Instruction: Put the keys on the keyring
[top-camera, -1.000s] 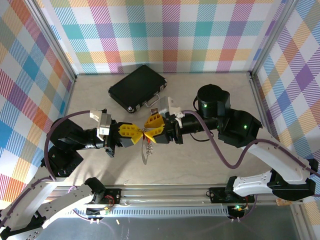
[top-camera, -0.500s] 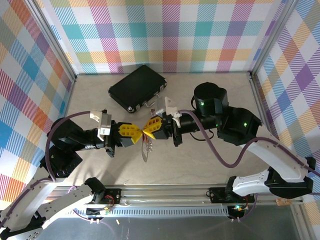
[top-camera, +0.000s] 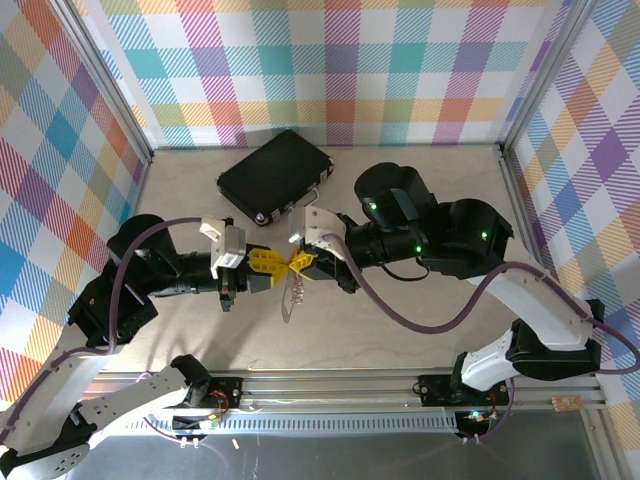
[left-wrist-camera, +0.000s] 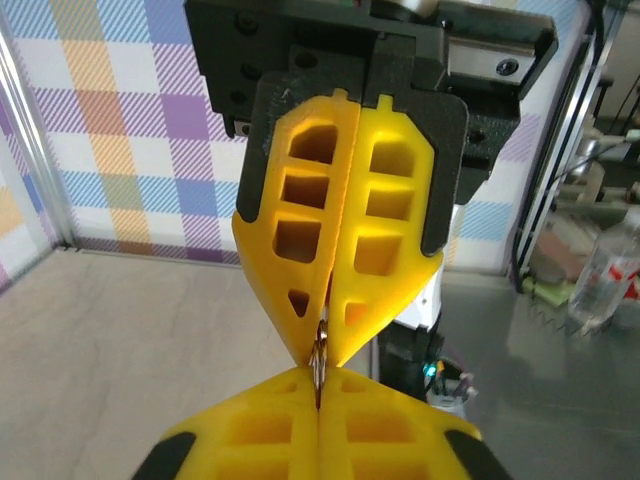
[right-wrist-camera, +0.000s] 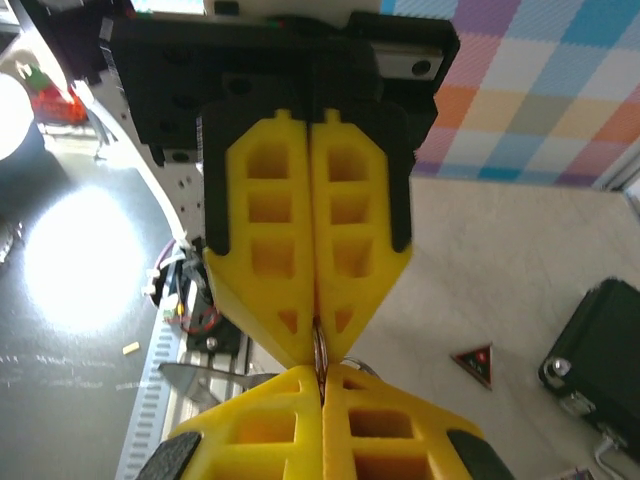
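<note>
My two yellow-fingered grippers meet tip to tip above the middle of the table. The left gripper (top-camera: 278, 271) comes in from the left and the right gripper (top-camera: 299, 264) from the right. Both are shut on a thin silver edge of the keyring (top-camera: 291, 298), whose loop hangs down below the fingertips. In the left wrist view the keyring (left-wrist-camera: 318, 352) shows edge-on between my left gripper (left-wrist-camera: 320, 388) and the right gripper (left-wrist-camera: 322, 345) opposite. The right wrist view shows the same pinch, right gripper (right-wrist-camera: 322, 376) below and left gripper (right-wrist-camera: 318, 345) above. The keys are hidden.
A black case (top-camera: 275, 175) lies at the back of the table, just behind the grippers, and its corner (right-wrist-camera: 600, 340) is near the right wrist. A dark red flat triangle (right-wrist-camera: 473, 363) lies on the tabletop. Checked walls enclose the table on three sides.
The right gripper's fingers have closed onto the keyring. The right arm has swung left and rolled. The left wrist has shifted slightly right.
</note>
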